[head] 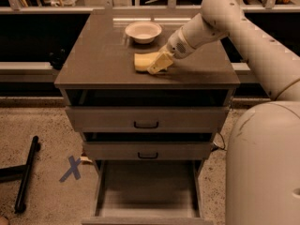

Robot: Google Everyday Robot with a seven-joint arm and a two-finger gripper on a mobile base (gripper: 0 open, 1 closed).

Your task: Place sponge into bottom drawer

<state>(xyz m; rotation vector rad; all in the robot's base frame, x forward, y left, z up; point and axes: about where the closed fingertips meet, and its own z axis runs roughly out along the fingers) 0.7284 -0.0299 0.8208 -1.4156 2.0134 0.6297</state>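
The pale yellow sponge (142, 61) lies on the cabinet top (101, 55), just in front of the white bowl (143, 31). My gripper (158, 64) reaches in from the right and sits low over the sponge's right end, touching or overlapping it. The sponge rests flat on the top. The bottom drawer (147, 193) is pulled open below, and its flat floor is bare. The two upper drawers with black handles are nearly shut.
My arm (220, 18) crosses the right half of the cabinet top, and my pale body (265, 168) fills the lower right. A blue tape X (71, 168) and a black bar (26, 175) lie on the speckled floor at left.
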